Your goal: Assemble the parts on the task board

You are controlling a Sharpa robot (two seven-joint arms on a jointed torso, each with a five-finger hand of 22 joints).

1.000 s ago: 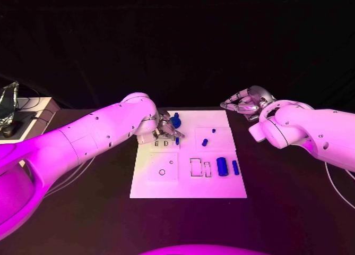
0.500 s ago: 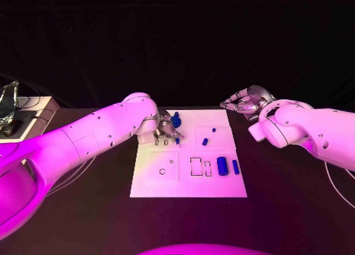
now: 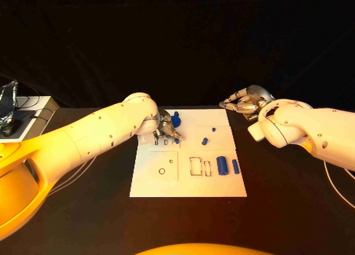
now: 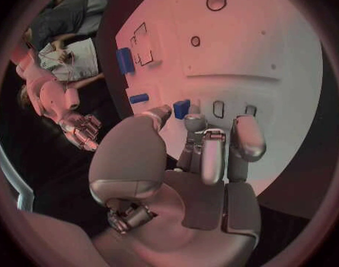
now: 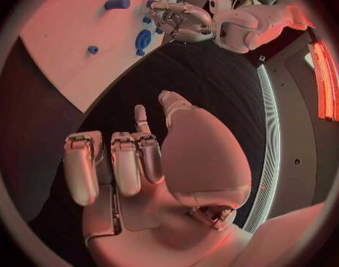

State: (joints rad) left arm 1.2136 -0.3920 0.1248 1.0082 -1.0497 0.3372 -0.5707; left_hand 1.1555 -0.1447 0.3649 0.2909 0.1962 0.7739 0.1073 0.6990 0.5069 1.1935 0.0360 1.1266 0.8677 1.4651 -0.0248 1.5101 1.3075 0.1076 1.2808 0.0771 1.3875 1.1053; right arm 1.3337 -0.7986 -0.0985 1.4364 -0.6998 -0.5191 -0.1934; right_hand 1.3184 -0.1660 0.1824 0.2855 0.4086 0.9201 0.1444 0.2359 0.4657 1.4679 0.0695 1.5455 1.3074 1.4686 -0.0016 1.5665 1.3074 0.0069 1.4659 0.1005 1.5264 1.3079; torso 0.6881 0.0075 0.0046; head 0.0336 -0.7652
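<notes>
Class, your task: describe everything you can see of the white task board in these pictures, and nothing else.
The task board is a flat white rectangular plate lying in the middle of the black table. Its surface carries outlined square panels, with round and rectangular cut-outs. Small blue parts lie or stand on it, mostly on its right and far portions. The left hand reaches over its far left corner; whether it touches cannot be told. The right hand hovers beyond its far right corner, off the board.

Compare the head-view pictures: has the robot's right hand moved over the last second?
No. The right hand hangs off the task board's far right corner, as before.
</notes>
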